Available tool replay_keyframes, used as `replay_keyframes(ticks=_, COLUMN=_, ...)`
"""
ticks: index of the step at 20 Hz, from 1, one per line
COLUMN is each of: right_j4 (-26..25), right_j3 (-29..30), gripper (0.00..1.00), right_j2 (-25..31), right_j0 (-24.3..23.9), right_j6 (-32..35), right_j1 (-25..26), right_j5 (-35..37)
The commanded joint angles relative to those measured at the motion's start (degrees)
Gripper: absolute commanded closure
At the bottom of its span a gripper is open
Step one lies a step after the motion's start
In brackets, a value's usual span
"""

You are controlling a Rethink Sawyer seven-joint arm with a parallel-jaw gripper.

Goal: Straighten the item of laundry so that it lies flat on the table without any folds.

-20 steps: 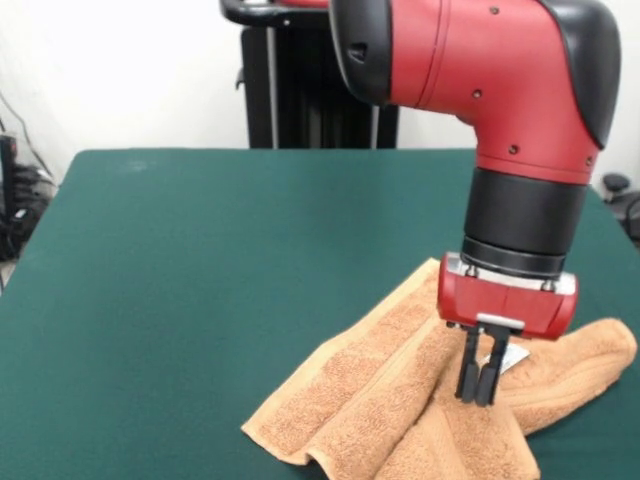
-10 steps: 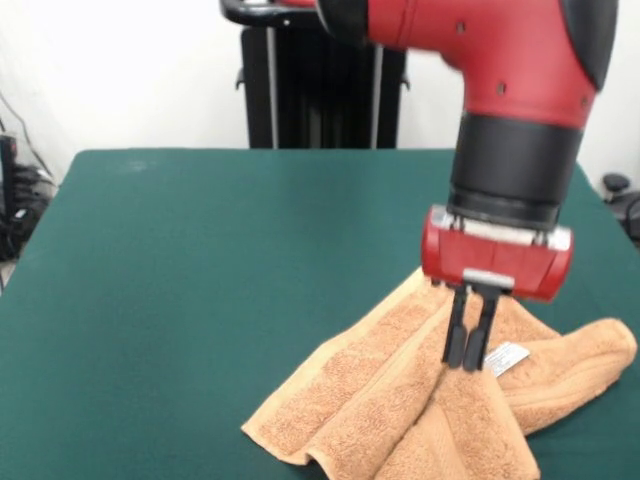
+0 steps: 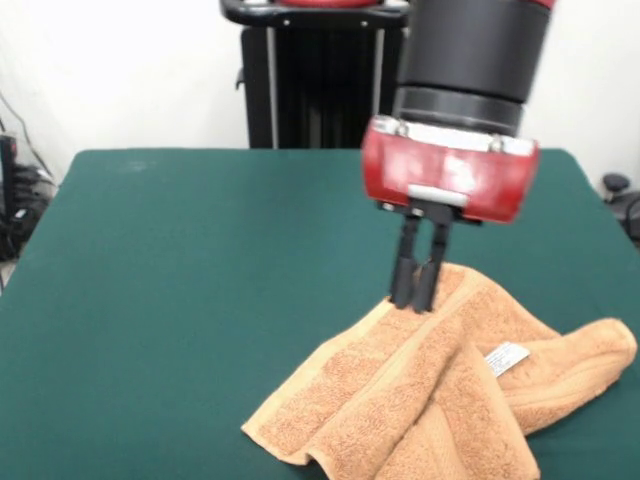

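The orange-tan towel (image 3: 420,400) lies bunched in long folds at the near right of the green table (image 3: 200,260). Its small white label (image 3: 507,357) shows on top, and its near end runs off the picture's bottom edge. My gripper (image 3: 415,300) hangs from the red and black arm, high above the towel. Its two black fingers (image 3: 405,270) stand close together, shut, with nothing between them. The towel is not lifted.
The black pedestal (image 3: 310,80) stands behind the table's far edge. Cables (image 3: 15,200) hang off the table's left side. The towel's right end lies close to the table's right edge (image 3: 610,240).
My gripper has risen off the middle of the towel and moved left and toward the far edge. The white label, partly hidden behind the fingers before, now shows clear of them. The towel has kept its shape.
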Motion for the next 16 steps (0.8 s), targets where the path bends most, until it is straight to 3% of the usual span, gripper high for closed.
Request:
replay_keyframes(ticks=1, right_j4=-3.2, right_j3=10.3, gripper=1.0, right_j2=9.2, right_j0=-3.2, right_j6=0.0, right_j1=0.9, right_j5=0.9)
replay_keyframes(ticks=16, right_j4=-6.5, right_j3=8.1, gripper=1.0, right_j2=10.1, right_j0=-4.1, right_j6=2.2, right_j1=3.2, right_j5=-1.6)
